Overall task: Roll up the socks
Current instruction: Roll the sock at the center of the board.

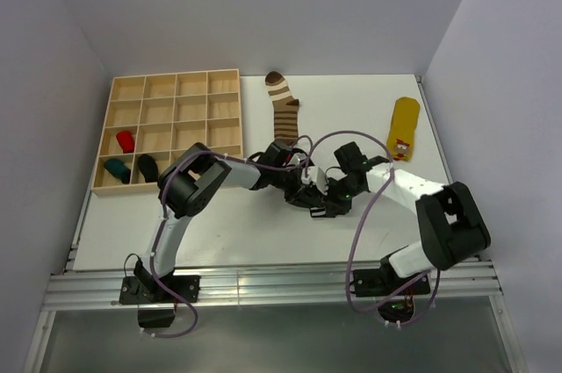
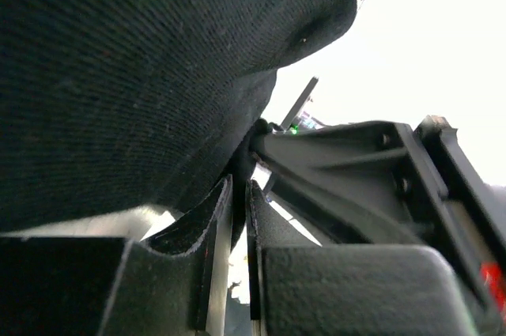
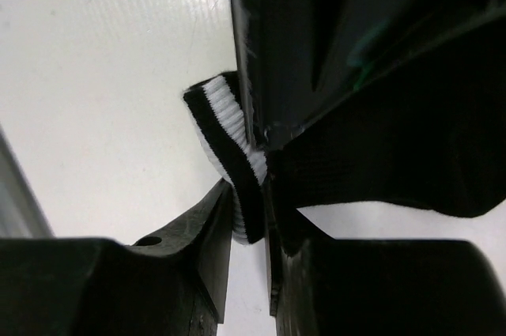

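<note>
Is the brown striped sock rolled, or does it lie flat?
Flat. The brown-and-cream striped sock lies stretched out at full length on the table, not rolled.

Left arm (image 1: 169, 240), right arm (image 1: 450, 225): white links, bulky black joints, looping purple cables (image 1: 354, 250). Left tool (image 2: 239, 194), right tool (image 3: 249, 209): matte black.

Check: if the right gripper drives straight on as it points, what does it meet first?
The black sock: its striped cuff is already pinched in the right gripper. Just past it sits the left gripper, seemingly very close, though depth is unclear.
</note>
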Tool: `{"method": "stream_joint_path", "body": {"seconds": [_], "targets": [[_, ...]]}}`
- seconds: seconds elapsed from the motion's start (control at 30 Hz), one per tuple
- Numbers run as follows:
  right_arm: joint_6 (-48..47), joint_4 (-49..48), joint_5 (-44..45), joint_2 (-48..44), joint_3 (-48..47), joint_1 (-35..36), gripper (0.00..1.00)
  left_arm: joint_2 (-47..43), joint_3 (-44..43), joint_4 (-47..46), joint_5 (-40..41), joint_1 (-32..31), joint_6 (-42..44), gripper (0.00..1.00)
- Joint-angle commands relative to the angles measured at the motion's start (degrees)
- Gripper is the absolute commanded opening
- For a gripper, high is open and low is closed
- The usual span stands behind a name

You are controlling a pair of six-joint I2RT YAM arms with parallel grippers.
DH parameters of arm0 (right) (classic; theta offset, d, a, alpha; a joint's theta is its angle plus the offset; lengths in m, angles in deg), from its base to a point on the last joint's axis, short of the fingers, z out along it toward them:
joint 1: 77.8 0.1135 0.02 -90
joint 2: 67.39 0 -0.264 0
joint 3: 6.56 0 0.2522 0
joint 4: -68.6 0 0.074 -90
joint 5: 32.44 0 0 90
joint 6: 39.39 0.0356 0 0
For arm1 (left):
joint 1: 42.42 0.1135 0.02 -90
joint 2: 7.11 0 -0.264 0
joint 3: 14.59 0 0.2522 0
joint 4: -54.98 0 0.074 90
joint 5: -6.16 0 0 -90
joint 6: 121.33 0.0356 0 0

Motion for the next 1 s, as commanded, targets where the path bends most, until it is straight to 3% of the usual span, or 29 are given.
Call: {"method": "stream_joint_path", "body": {"seconds": [0.0,0.23,0.4,0.73,0.87,0.9,0.97], "targets": [[-5.82,13.01,-4.48,5.75,-3.01,-4.73,0.19,-4.52,4.09,-6.74,4.96,1.10,-6.28,0.17],[-11.46,24.10,-8.27,18.68,-12.49,-10.71,0.19,-7.34,11.39,-19.85,11.03,0.74,-10.59,0.20],[-12.95,29.46,-9.15,24.49,-17.25,-11.68,0.19,-11.28,12.18,-19.33,15.60,0.57,-3.13,0.25],[-10.23,33.25,-8.71,31.61,-24.19,-12.13,0.20,-24.91,26.31,-25.40,31.42,0.13,6.10,0.30],[-8.65,34.57,-8.45,33.64,-26.39,-12.21,0.20,-28.95,26.08,-21.55,35.82,-2.15,22.51,0.30],[-8.04,35.01,-8.45,33.82,-27.01,-12.21,0.20,-29.83,25.29,-19.88,37.30,-4.24,25.94,0.35],[-7.77,36.06,-8.71,34.69,-27.97,-12.21,0.20,-29.66,23.09,-17.50,35.48,-6.19,36.10,0.36]]}}
